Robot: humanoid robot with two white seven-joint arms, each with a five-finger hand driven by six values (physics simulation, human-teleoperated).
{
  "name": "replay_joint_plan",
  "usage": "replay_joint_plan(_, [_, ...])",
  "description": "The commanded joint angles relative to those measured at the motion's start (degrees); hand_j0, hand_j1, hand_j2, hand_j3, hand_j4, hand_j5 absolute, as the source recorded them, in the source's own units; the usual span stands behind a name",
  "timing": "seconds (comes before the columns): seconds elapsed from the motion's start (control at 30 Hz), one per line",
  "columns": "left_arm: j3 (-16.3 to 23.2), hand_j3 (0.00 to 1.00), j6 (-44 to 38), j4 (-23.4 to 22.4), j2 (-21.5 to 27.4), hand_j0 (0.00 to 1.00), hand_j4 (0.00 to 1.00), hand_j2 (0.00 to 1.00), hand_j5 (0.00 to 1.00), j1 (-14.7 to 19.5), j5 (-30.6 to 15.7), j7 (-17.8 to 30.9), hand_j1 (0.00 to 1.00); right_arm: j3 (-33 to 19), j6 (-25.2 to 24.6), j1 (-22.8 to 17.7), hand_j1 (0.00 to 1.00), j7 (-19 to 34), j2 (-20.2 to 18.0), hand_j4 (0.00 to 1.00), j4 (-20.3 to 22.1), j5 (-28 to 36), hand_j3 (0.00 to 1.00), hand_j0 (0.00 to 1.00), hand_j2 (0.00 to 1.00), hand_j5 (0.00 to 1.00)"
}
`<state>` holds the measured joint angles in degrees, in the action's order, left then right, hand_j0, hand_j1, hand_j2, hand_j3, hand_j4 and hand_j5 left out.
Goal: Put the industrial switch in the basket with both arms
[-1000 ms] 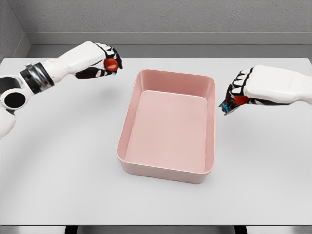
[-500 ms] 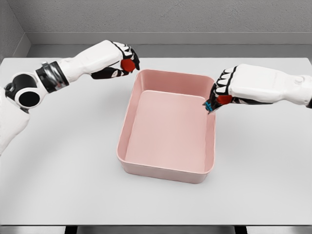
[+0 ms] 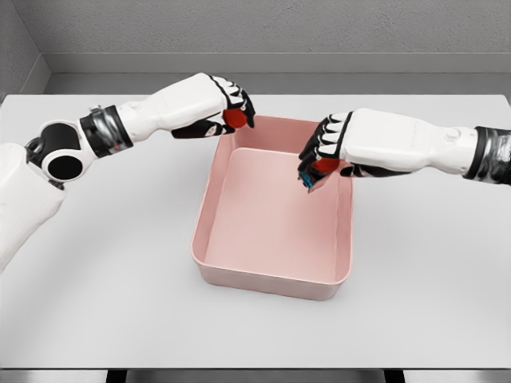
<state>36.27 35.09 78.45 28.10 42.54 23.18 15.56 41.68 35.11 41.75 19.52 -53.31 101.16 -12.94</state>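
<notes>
Head view.

Table (image 3: 120,303): white, flat, filling most of the frame; grey wall behind.

Basket (image 3: 209,214): pink rectangular tub with rounded corners, standing upright at the middle of the table, nothing lying on its floor.

Left hand (image 3: 217,108): arm enters from the lower left, white shell with a dark wrist band, reaching across to the basket's far left corner. Fingers curled round a red object (image 3: 235,119), which is held over the basket's far left rim. Most of the object is covered by the fingers, so its shape cannot be made out.

Right hand (image 3: 335,148): arm enters from the right edge, white forearm with a dark cuff, reaching over the basket's right wall. Fingers closed round a switch (image 3: 316,171), red with a blue part showing below the fingertips. The switch hangs inside the basket's outline, above its far right part, clear of the floor and near the right wall.

The two hands are well apart, one at each far corner of the basket.
</notes>
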Motion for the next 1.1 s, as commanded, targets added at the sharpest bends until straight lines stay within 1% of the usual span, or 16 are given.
replay_joint_plan(0.0, [0.12, 0.49, -0.09, 0.57, -0.07, 0.49, 0.49, 0.49, 0.49, 0.00, -0.42, 0.08, 0.49, -0.02, -0.11, 0.00, 1.00, -0.01, 0.93, 1.00, 0.01, 0.37, 1.00, 1.00, 1.00, 1.00])
replay_joint_plan(0.1, [0.47, 0.49, -0.09, 1.09, -0.07, 0.49, 0.49, 0.49, 0.49, 0.00, -0.42, 0.08, 0.49, -0.11, -0.11, -0.09, 1.00, -0.01, 0.75, 1.00, 0.01, 0.37, 1.00, 1.00, 1.00, 1.00])
replay_joint_plan(0.17, [0.47, 0.49, -0.09, 1.80, -0.07, 0.49, 0.49, 0.49, 0.49, 0.00, -0.42, 0.08, 0.49, -0.29, -0.11, -0.18, 1.00, -0.10, -0.65, 1.00, 0.01, 0.28, 1.00, 1.00, 1.00, 1.00])
replay_joint_plan(0.2, [0.56, 0.49, -0.09, 2.41, -0.07, 0.49, 0.49, 0.49, 0.49, -0.09, -0.42, 0.08, 0.49, -0.90, -0.11, -0.35, 1.00, -0.45, -3.64, 1.00, 0.01, 0.46, 1.00, 1.00, 1.00, 1.00])
replay_joint_plan(0.3, [1.09, 0.49, -0.09, 2.85, -0.07, 0.49, 0.49, 0.49, 0.49, 0.00, -0.42, 0.17, 0.49, -1.95, -0.11, -0.70, 1.00, -0.89, -8.56, 1.00, -0.43, 0.64, 1.00, 1.00, 1.00, 1.00])
replay_joint_plan(0.33, [1.26, 0.49, -0.09, 3.03, -0.07, 0.49, 0.49, 0.49, 0.49, 0.00, -0.42, 0.17, 0.49, -2.48, -0.11, -1.49, 1.00, -1.06, -10.50, 1.00, -0.96, 1.60, 1.00, 1.00, 1.00, 1.00])
replay_joint_plan(0.43, [1.70, 0.49, -0.09, 4.34, -0.07, 0.49, 0.49, 0.49, 0.49, 0.00, -0.42, 0.17, 0.49, -2.48, -0.11, -1.85, 1.00, -1.15, -11.20, 1.00, -6.32, 2.31, 1.00, 1.00, 1.00, 1.00])
replay_joint_plan(0.53, [2.49, 0.50, -0.09, 5.13, -0.07, 0.50, 0.50, 0.50, 0.50, 0.00, -0.33, 0.17, 0.50, -2.48, -0.11, -2.20, 1.00, -1.15, -11.29, 1.00, -6.67, 2.31, 1.00, 1.00, 1.00, 1.00])
replay_joint_plan(0.57, [2.49, 0.51, -0.09, 6.10, -0.07, 0.51, 0.51, 0.51, 0.51, 0.00, -0.33, 0.17, 0.51, -2.48, -0.11, -2.20, 1.00, -1.15, -11.29, 1.00, -6.59, 2.31, 1.00, 1.00, 1.00, 1.00])
replay_joint_plan(0.63, [2.58, 0.58, -0.09, 7.16, -0.07, 0.58, 0.58, 0.58, 0.58, 0.00, -0.24, 0.35, 0.58, -2.48, -0.11, -2.20, 1.00, -1.15, -11.20, 1.00, -6.50, 2.31, 1.00, 1.00, 1.00, 1.00])
replay_joint_plan(0.7, [2.49, 0.70, -0.09, 7.86, -0.07, 0.70, 0.70, 0.70, 0.70, 0.00, -0.33, 0.35, 0.70, -2.48, -0.11, -2.20, 1.00, -1.15, -11.20, 1.00, -6.41, 2.31, 1.00, 1.00, 1.00, 1.00])
replay_joint_plan(0.73, [2.49, 0.85, -0.09, 8.04, -0.07, 0.85, 0.85, 0.85, 0.85, 0.00, -0.33, 0.35, 0.85, -2.48, -0.11, -2.20, 1.00, -1.15, -11.20, 1.00, -6.32, 2.31, 1.00, 1.00, 1.00, 1.00])
replay_joint_plan(0.77, [2.41, 0.98, -0.09, 8.04, -0.07, 0.98, 0.98, 0.98, 0.98, 0.00, -0.42, 0.35, 0.98, -2.48, -0.11, -2.20, 1.00, -1.15, -11.20, 1.00, -6.41, 2.31, 1.00, 1.00, 1.00, 1.00])
replay_joint_plan(0.8, [2.41, 1.00, -0.09, 8.04, -0.07, 1.00, 1.00, 1.00, 1.00, 0.00, -0.42, 0.35, 1.00, -2.48, -0.11, -2.20, 1.00, -1.15, -11.20, 1.00, -6.32, 2.31, 1.00, 1.00, 1.00, 1.00])
replay_joint_plan(1.03, [2.49, 1.00, -0.09, 8.65, -0.07, 1.00, 1.00, 1.00, 1.00, 0.09, -0.42, 0.35, 1.00, -2.31, -0.11, -2.37, 1.00, -1.06, -11.03, 1.00, -6.32, 2.31, 1.00, 1.00, 1.00, 1.00])
replay_joint_plan(1.07, [2.49, 1.00, -0.09, 9.35, -0.07, 1.00, 1.00, 1.00, 1.00, 0.09, -0.42, 0.35, 1.00, -2.31, -0.11, -2.37, 1.00, -1.06, -11.03, 1.00, -6.32, 2.31, 1.00, 1.00, 1.00, 1.00])
